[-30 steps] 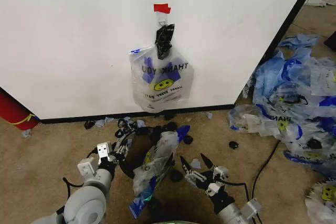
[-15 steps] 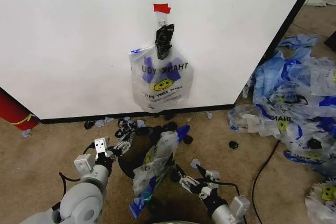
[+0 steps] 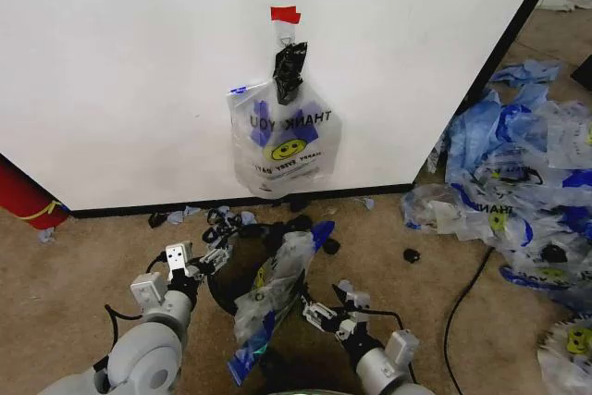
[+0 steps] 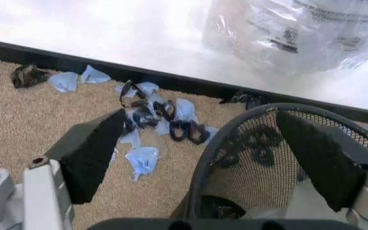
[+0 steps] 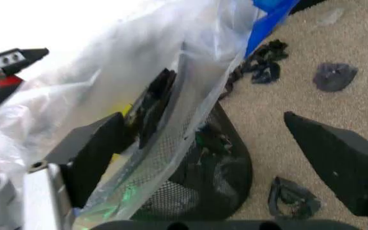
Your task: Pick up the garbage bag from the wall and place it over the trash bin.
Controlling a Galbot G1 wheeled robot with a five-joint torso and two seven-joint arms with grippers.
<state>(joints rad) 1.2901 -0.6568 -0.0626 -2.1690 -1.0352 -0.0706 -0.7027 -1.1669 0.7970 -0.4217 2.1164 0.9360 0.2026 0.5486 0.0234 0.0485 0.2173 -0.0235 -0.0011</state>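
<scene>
The garbage bag (image 3: 282, 141) hangs on the white wall (image 3: 139, 62) under a piece of red tape (image 3: 285, 14). A small black bag (image 3: 289, 69) hangs in front of its top. On the carpet below stands the black wire-mesh trash bin (image 3: 220, 295), with a second see-through bag (image 3: 277, 284) draped over it. My left gripper (image 3: 215, 256) is open at the bin's left side, and its fingers straddle the rim (image 4: 235, 129). My right gripper (image 3: 324, 302) is open just right of the draped bag (image 5: 139, 62), with the bin's mesh (image 5: 197, 187) between its fingers.
Black and blue scraps (image 3: 277, 224) litter the floor along the wall's base strip. A red cylinder (image 3: 18, 196) lies at the far left. A heap of similar bags (image 3: 527, 173) covers the floor to the right, and a black cable (image 3: 462, 293) runs beside it.
My right gripper has moved left, close up to the draped bag and bin. The left gripper shifted slightly left, then held still. The bag on the wall has not moved.
</scene>
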